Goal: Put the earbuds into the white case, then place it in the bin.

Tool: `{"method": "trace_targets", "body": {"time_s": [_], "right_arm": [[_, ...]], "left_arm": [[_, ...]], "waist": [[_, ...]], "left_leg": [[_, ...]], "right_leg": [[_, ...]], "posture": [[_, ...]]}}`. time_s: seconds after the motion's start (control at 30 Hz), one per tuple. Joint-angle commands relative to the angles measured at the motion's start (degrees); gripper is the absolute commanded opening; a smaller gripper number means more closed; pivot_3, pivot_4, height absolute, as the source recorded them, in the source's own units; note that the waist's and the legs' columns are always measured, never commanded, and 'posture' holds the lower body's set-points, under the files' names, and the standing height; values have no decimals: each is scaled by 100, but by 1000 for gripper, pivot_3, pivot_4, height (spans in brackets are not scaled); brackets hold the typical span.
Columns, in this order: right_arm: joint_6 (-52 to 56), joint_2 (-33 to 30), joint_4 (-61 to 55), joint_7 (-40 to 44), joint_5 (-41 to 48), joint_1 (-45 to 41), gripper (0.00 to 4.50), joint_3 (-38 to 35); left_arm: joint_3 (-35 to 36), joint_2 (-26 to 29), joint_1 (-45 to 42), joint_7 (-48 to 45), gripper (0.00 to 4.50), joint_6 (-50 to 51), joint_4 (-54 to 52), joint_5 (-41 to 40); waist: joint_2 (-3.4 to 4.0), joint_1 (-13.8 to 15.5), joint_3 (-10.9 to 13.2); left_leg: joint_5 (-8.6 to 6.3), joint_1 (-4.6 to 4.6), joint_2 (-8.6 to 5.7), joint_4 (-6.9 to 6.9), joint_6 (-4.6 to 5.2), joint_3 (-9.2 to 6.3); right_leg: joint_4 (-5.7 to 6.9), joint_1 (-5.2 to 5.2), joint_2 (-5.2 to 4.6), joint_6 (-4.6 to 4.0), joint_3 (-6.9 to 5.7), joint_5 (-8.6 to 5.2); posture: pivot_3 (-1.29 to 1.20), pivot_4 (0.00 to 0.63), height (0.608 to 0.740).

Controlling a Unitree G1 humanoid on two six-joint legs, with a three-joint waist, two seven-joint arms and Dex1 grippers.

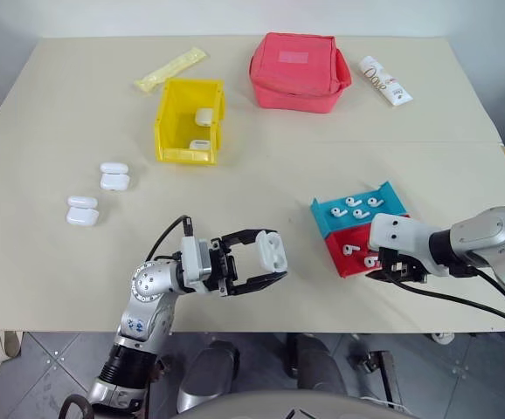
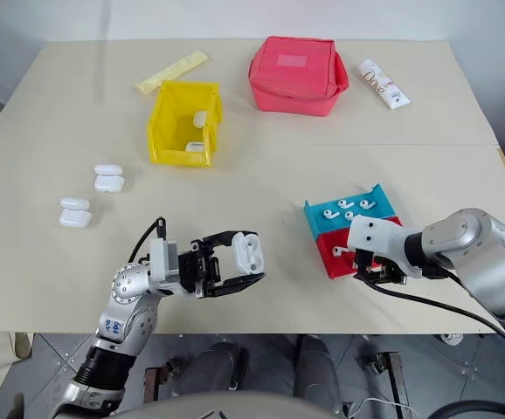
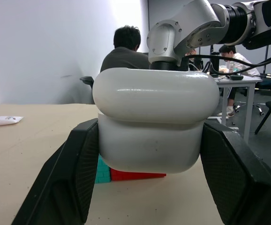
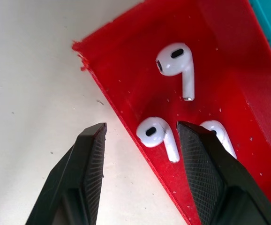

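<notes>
The wide beige surface (image 1: 261,188) carries everything. At its far edge sits a red fabric pouch (image 1: 298,72), with a white tube (image 1: 385,80) to its right and a pale yellow sachet (image 1: 170,70) to its left. The bright yellow open-topped plastic bin (image 1: 189,121) stands left of the pouch, with two white cases inside it.

Near the right front edge lie a shallow teal tray (image 1: 357,209) and a shallow red tray (image 1: 350,251), touching, each holding tiny glossy white earbuds (image 4: 176,65); in the red tray their stems point to the right.

The left arm reaches rightward across the front, its left hand (image 1: 268,257) pinching the small glossy white case (image 1: 271,252) by its sides, above the surface. The lid is open.

The right arm bends in from the right and tips steeply down; the right hand (image 4: 140,133) is spread over the red tray's edge, one finger hiding part of an earbud.

Two spare white cases (image 1: 100,192) lie at left.
</notes>
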Motion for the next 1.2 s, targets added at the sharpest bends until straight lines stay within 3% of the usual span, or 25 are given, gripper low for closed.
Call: {"method": "trace_targets", "body": {"time_s": [0.03,0.57,0.67,0.8,0.83,1.07,1.2], "right_arm": [[-91,90,-4,71,-133,-31,2457,0],[-335,241,186,378,-482,5,2457,31],[-331,288,195,410,-503,14,1854,17],[-334,318,209,444,-532,17,597,13],[-338,326,219,449,-546,19,468,16],[-330,367,224,467,-584,47,468,-12],[-167,380,-135,565,-34,198,468,-658]], "left_arm": [[-43,8,30,45,2815,-32,-285,19],[-36,67,80,182,2815,22,-409,31],[-33,71,91,195,2815,32,-427,30],[-32,84,101,211,2815,46,-447,27],[-31,88,101,213,2815,47,-449,25],[-35,82,60,225,2815,41,-405,37],[-70,69,54,209,2815,32,-368,47]], "waist": [[0,-1,0],[1,-1,0],[1,-1,0],[1,-2,0],[1,-3,0],[0,-2,0],[0,0,0]], "left_leg": [[0,0,1,0,0,0],[0,0,0,0,0,0],[0,0,0,0,-1,0],[0,0,1,0,-1,0],[0,1,1,0,-1,0],[-1,2,2,0,-2,0],[-1,1,3,0,-3,0]], "right_leg": [[0,0,1,0,0,0],[0,0,0,0,0,0],[0,0,0,0,0,0],[0,1,1,0,0,0],[0,1,1,0,0,0],[0,1,2,0,0,0],[0,1,2,0,0,0]], "posture": [[0,150,740],[0,150,740],[0,150,740],[0,150,740],[0,150,740],[0,150,740],[0,150,740]]}}
